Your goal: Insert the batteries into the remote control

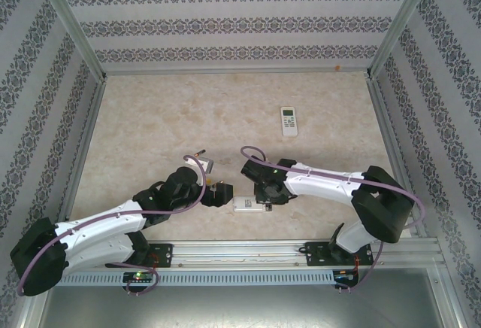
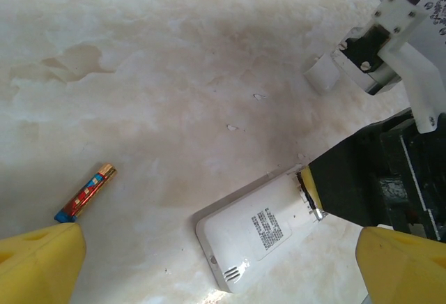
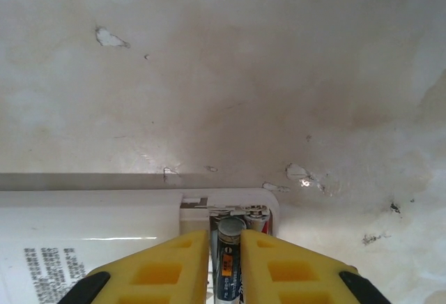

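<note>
Right wrist view: right gripper point(image 3: 224, 238) clamped on a dark cylindrical battery point(image 3: 228, 266), poised over the open compartment of the face-down white plastic remote point(image 3: 90, 227), likely to seat it. Left gripper point(image 2: 223, 248) hangs with jaws wide apart near a loose orange-gold battery point(image 2: 86, 192).

I get fairly even light on the overhead feed, dimmer, uneven light on the wrist feeds. Left wrist: broad soft shadow on table point(image 2: 139, 143) beyond remote point(image 2: 258, 231), remote's near edge blown white. Right wrist: small glint on table right of remote; right gripper point(image 3: 224, 241) soft, out of focus. Overhead feed slightly washed, grainy.
</note>
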You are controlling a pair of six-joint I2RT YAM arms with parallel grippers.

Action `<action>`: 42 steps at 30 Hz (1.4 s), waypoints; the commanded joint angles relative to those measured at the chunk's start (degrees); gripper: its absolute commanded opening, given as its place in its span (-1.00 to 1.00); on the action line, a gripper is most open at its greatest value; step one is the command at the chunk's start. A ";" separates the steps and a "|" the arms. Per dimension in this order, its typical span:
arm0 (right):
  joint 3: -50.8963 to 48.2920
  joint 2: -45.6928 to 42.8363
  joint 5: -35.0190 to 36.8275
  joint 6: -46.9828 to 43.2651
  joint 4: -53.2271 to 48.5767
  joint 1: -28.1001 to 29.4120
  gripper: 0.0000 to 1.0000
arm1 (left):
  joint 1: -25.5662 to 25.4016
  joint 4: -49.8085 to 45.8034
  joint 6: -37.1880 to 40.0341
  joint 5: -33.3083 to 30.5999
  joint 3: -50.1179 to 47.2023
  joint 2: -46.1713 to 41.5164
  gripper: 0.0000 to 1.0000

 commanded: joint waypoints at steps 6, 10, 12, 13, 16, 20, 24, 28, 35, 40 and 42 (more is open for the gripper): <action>0.48 2.82 0.30 0.06 -0.26 1.23 -0.62 | -0.38 0.24 -0.29 -0.76 -0.13 -0.91 1.00; 0.03 2.79 -0.25 0.93 1.06 1.28 -0.73 | -0.38 0.05 -0.38 -0.81 -0.13 -1.03 1.00; 0.42 1.63 0.74 0.88 0.27 1.32 -0.78 | -0.38 0.05 -0.47 -1.02 -0.28 -1.20 1.00; 0.63 0.63 1.28 0.70 -0.14 1.30 -0.80 | -0.38 0.13 -0.47 -1.05 -0.37 -1.23 1.00; 0.76 -3.03 2.15 0.22 -0.68 1.21 -0.79 | -0.38 0.36 -0.66 -1.36 -0.53 -1.04 1.00; -0.54 -6.16 1.73 1.18 -0.70 1.08 -0.77 | -0.37 1.01 -0.82 -1.06 -0.48 -0.33 1.00; -2.21 -6.23 0.44 1.83 -0.61 1.13 -0.77 | -0.38 1.02 -0.67 -0.80 -0.22 -0.23 1.00; -3.12 -5.32 -1.72 2.50 -0.61 1.15 -0.76 | -0.37 0.58 -0.42 -0.90 -0.04 -0.42 1.00; -3.07 -3.19 -1.99 3.04 1.35 1.15 -0.75 | -0.38 1.15 -0.51 -0.75 0.22 0.43 1.00; -2.35 -0.98 -2.80 2.78 1.76 1.15 -0.68 | -0.38 0.68 -0.38 -0.76 0.40 0.48 1.00; -2.10 -0.75 -3.21 2.75 1.69 1.15 -0.65 | -0.38 0.67 -0.34 -0.79 0.29 0.55 1.00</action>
